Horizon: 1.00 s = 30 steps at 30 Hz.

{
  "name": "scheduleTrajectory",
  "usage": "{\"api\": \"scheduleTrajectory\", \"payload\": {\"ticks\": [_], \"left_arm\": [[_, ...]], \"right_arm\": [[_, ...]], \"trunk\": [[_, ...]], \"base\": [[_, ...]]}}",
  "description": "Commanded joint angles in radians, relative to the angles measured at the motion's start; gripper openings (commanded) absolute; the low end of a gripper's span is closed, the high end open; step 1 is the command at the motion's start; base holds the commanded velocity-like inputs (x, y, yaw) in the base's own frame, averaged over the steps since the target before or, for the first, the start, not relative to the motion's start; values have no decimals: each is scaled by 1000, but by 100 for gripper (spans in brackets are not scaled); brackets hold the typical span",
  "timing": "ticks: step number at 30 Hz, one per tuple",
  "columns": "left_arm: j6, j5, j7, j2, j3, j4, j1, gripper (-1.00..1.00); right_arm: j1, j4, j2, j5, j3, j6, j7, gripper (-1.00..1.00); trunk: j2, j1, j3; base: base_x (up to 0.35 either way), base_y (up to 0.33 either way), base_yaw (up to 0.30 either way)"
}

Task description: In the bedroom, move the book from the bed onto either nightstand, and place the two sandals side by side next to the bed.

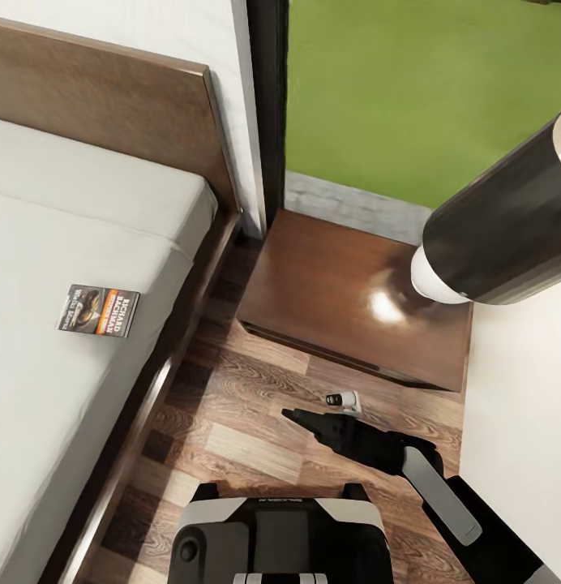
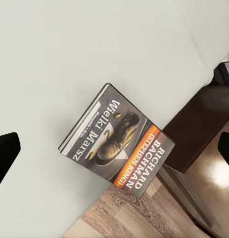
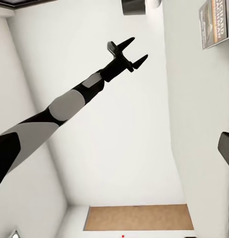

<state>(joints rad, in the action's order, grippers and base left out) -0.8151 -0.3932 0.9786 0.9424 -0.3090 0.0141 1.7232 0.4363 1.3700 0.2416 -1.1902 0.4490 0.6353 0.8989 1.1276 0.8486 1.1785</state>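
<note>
The book point(image 1: 98, 311) lies flat on the bed point(image 1: 62, 227), cover up, close to the mattress edge nearest the nightstand point(image 1: 345, 296). The two are apart, with a strip of wood floor point(image 1: 232, 422) between them.

My left hand point(image 3: 139, 48) is spread wide and holds nothing. In the left wrist view its dark fingertips point(image 2: 5, 154) sit at opposite edges, with the book between them but some way ahead. The hand hangs above the bed. My right arm point(image 1: 499, 227) is low over the floor in front of the nightstand. I cannot tell how its hand stands.

I judge the job in hand to be the reach for the book, and several things could spoil it:
- The book is thin and lies flush on a soft mattress. If I close from above, the fingers may press into the bedding and slide over the cover.
- It sits askew to the fingers, so a careless squeeze could spin it, or nudge it off the edge onto the floor.
- A lamp hangs over the nightstand, so it may be in the way when I set the book down.
</note>
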Motion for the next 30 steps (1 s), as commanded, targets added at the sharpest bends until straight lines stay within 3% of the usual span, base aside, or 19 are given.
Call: {"api": "scheduleTrajectory", "payload": {"ticks": [1, 30], "left_arm": [[-6, -7, 4, 1, -9, 0, 1, 100], [-5, -7, 5, 0, -9, 0, 1, 100]], "right_arm": [[1, 0, 1, -9, 2, 7, -2, 100], [1, 0, -1, -5, 13, 6, 2, 100]], "trunk": [[0, 0, 0], [0, 0, -32]], "base": [[0, 0, 0], [0, 0, 0]]}}
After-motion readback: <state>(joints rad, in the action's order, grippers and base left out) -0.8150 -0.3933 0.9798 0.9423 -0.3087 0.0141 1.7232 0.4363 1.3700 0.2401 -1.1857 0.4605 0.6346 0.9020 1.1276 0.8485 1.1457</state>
